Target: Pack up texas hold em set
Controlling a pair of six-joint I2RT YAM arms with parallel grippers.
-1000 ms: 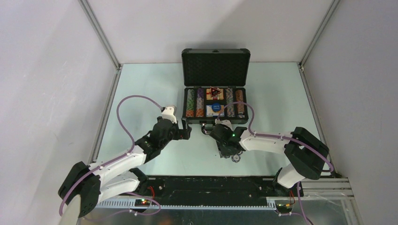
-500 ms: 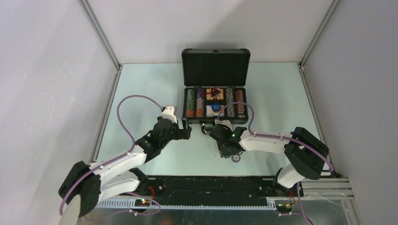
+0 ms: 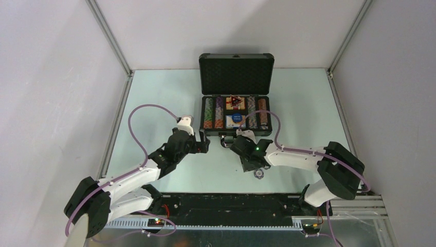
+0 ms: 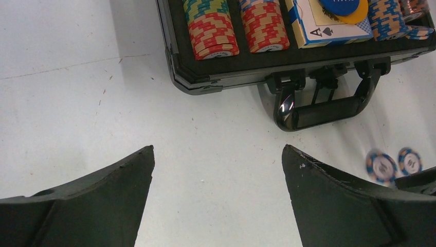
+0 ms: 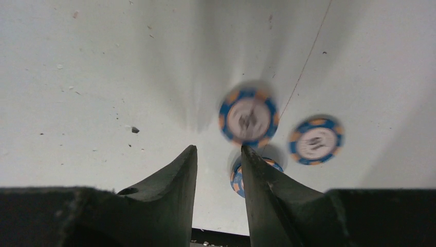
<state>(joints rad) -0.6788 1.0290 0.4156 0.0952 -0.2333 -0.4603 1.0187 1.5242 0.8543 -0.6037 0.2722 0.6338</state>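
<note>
The dark briefcase (image 3: pixel 236 74) lies open at the table's far middle, lid upright. Rows of striped poker chips (image 4: pixel 211 28) and a card deck (image 4: pixel 329 28) with a blue button (image 4: pixel 343 5) fill its tray. My left gripper (image 4: pixel 217 149) hovers open over bare table just left of the case handle (image 4: pixel 324 110). My right gripper (image 5: pixel 218 147) points down near the table's front, jaws a little apart with nothing between them. Three loose blue-and-orange chips lie there: one (image 5: pixel 249 116) ahead of the tips, one (image 5: pixel 315 140) to the right, one (image 5: pixel 237 177) partly hidden behind the right finger.
Grey walls with metal frame rails (image 3: pixel 115 118) close in the pale table on three sides. A black base rail (image 3: pixel 231 203) runs along the near edge. Purple cables (image 3: pixel 139 113) loop off both arms.
The right gripper's jaws have narrowed a little and its arm has shifted slightly. The left arm and the case have not moved.
</note>
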